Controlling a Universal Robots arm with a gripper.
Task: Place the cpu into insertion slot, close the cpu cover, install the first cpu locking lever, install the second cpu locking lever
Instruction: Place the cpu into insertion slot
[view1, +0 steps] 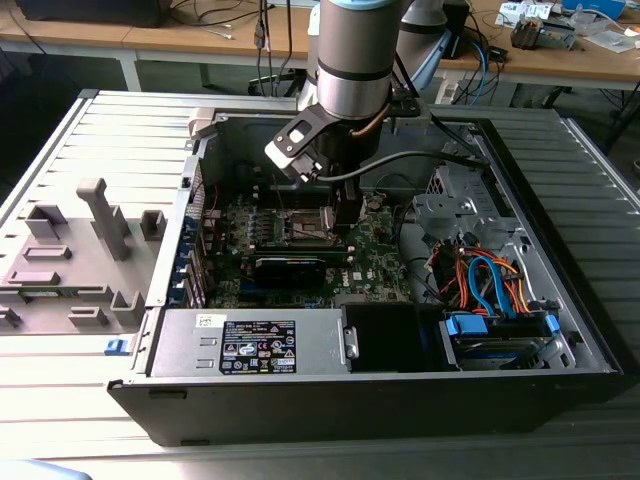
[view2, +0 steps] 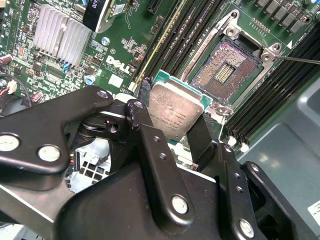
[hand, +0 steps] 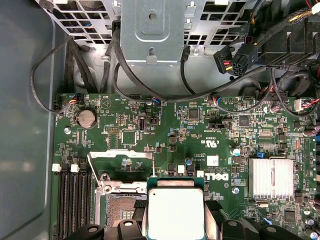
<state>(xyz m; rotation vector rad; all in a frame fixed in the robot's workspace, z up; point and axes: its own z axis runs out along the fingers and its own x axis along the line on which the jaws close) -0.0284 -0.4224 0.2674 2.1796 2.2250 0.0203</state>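
Note:
My gripper (view2: 172, 117) is shut on the cpu (view2: 175, 112), a flat square chip with a silver-grey top, held by its edges between two black fingers (view2: 200, 137). In both wrist views the chip (hand: 175, 212) hangs just above the green motherboard, beside the insertion slot (view2: 225, 70) and not over it. The slot (hand: 120, 205) lies open with its contact field bare. The cpu cover (hand: 120, 153), a thin silvery frame, stands raised at the slot's edge. In the exterior view the gripper (view1: 343, 222) reaches down into the open computer case next to the slot (view1: 303, 225).
Long black memory slots (hand: 72, 200) flank the socket. A finned heat sink (hand: 270, 180), black cables (hand: 150, 95) and a metal bracket (hand: 150, 30) lie nearby. The case also holds a black card (view1: 290, 268), a power supply (view1: 250, 340) and a drive with blue cables (view1: 495, 325).

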